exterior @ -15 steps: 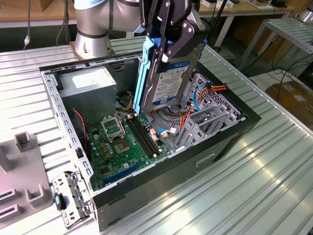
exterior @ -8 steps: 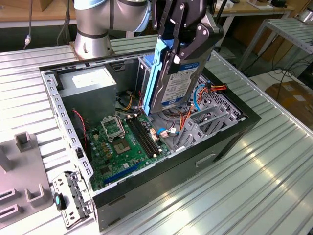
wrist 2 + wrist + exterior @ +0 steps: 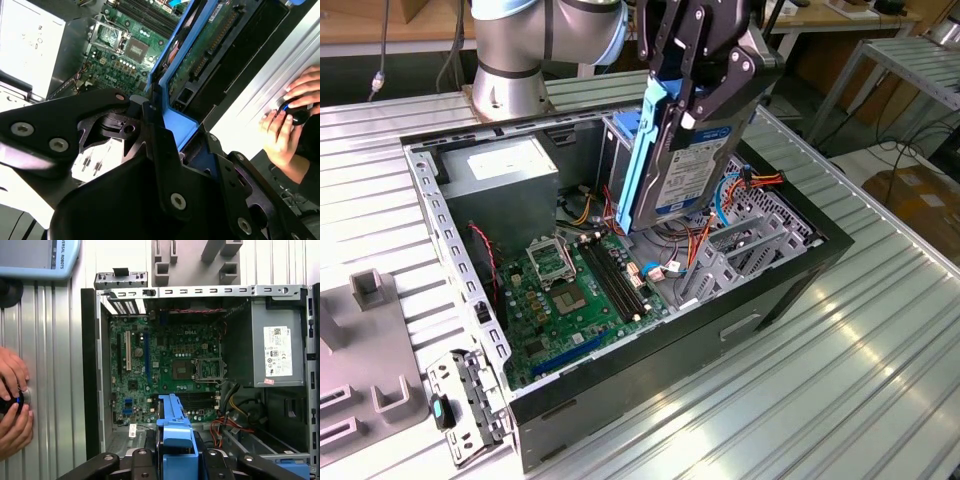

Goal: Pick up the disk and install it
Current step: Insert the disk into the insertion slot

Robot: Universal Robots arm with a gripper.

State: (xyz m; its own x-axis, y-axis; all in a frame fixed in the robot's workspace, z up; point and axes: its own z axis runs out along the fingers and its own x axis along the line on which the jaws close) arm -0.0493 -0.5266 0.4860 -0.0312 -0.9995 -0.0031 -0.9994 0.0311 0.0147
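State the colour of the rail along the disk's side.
Light blue; the rail shows best in the exterior view.

The exterior view stands off the arm, high and oblique, looking down across the surface (image 3: 840, 380) into the open computer case (image 3: 640, 365). The first wrist view faces straight down into the case, taking in most of the motherboard (image 3: 170, 360). The second wrist view sits nearer, sighting along the tool (image 3: 177, 125) and the disk (image 3: 205, 50) it grips. All three share the motherboard; both wrist views catch a person's hand (image 3: 12, 375) beside the case.
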